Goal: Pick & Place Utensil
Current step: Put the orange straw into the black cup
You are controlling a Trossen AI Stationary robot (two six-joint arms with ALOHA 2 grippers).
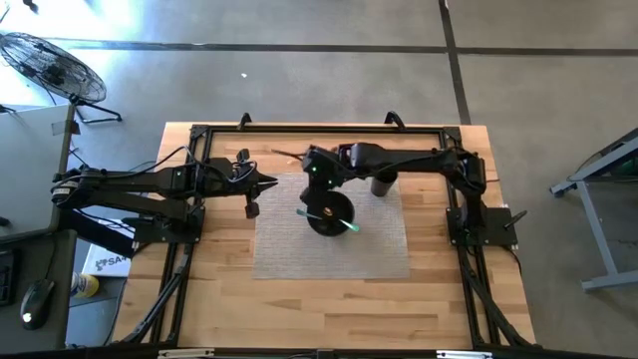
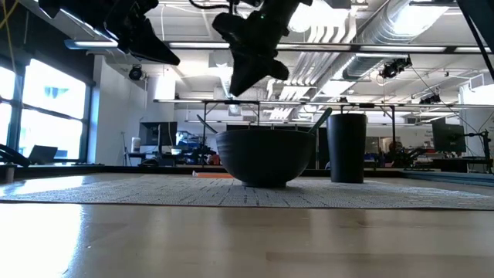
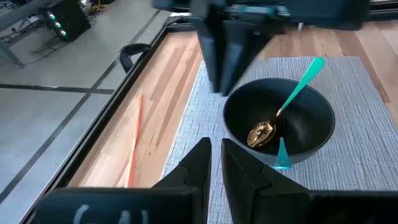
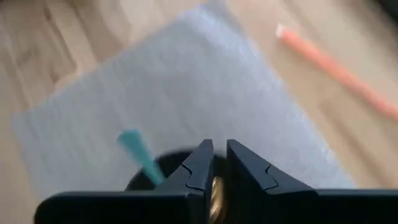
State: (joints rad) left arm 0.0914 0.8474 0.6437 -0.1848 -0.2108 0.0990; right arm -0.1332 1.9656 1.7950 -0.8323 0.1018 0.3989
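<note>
A black bowl (image 1: 329, 215) stands on the grey woven mat (image 1: 369, 249). In it lies a gold spoon with a teal handle (image 3: 292, 99), its handle leaning on the rim; a second teal handle (image 3: 281, 155) sticks out over the left rim. My right gripper (image 1: 317, 178) hovers above the bowl's far-left side, fingers pointing down, shut and empty; it also shows in the left wrist view (image 3: 225, 68) and the low view (image 2: 245, 77). My left gripper (image 1: 267, 183) is shut and empty, held above the mat's left edge, left of the bowl.
A black cup (image 1: 384, 183) stands on the mat's far side, right of the bowl. An orange stick (image 4: 336, 65) lies on the wood beyond the mat's far-left corner. The black frame rail (image 1: 319, 128) runs along the far edge. Bare mat lies toward the near side.
</note>
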